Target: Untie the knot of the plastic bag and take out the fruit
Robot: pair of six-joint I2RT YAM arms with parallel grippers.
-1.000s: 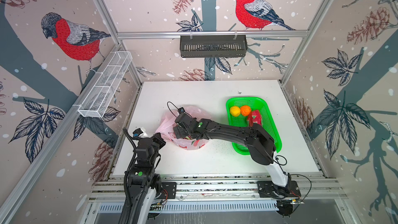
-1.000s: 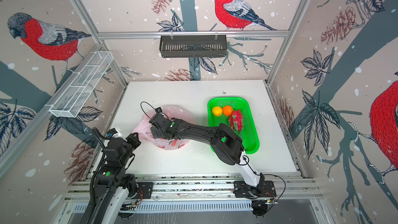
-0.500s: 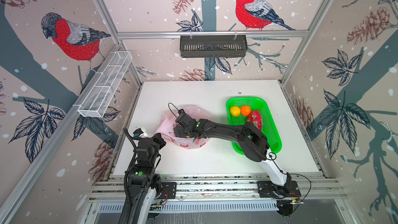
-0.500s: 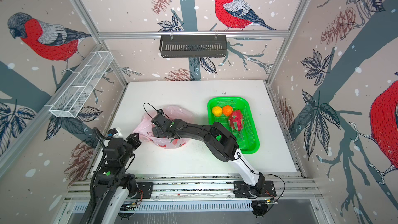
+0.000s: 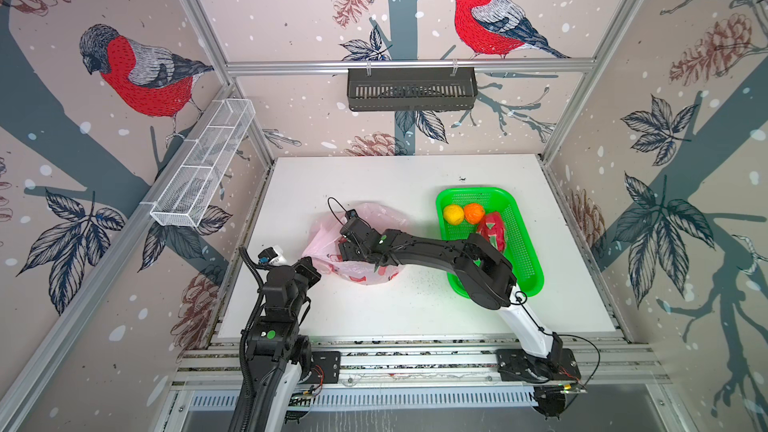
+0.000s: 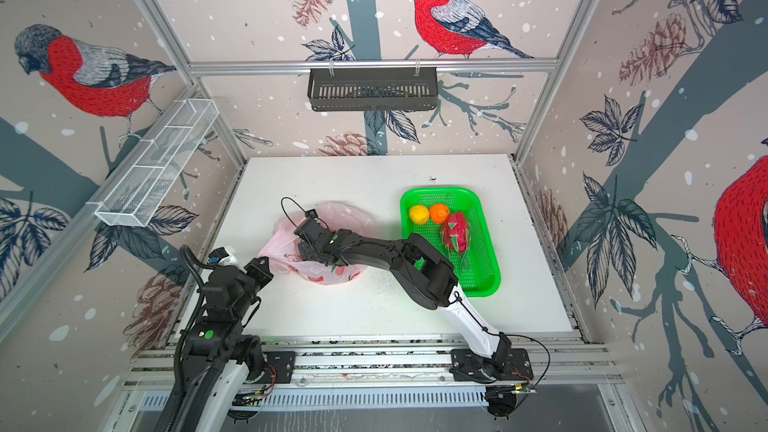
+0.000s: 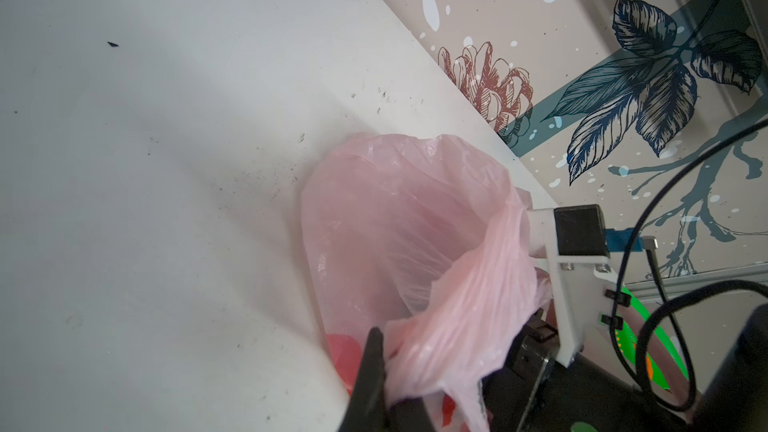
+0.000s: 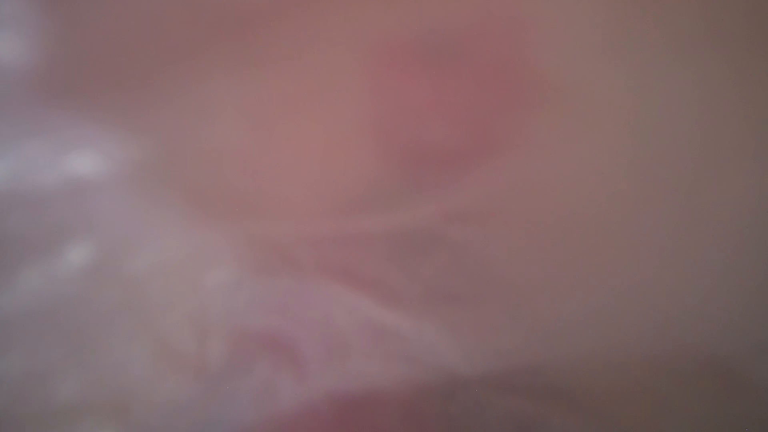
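On the worktop (image 5: 374, 313), the plastic bag (image 5: 322, 241) is sitting slumped near the left edge, about midway front to back, with its mouth gaping. I'm not seeing any knot. The green basket (image 5: 469, 192) is sitting by the right edge, holding a lemon (image 5: 453, 214), an orange (image 5: 473, 213) and a dragon fruit (image 5: 492, 228).

My left claw (image 5: 308, 263) is clamping fully closed on the bag's rim film. My right claw (image 5: 344, 252) is sitting buried inside the bag. Its wrist view is giving only pink blur, so I can't tell how wide it is or whether it's gripping anything.

Handling guess: the film is thin, floppy, slippery and tear-prone, so I'm taking bunched rim, never a single layer. Any fruit in there is probably light, rigid and prone to rolling, so I'm closing across its widest part and keeping film out of the pads.
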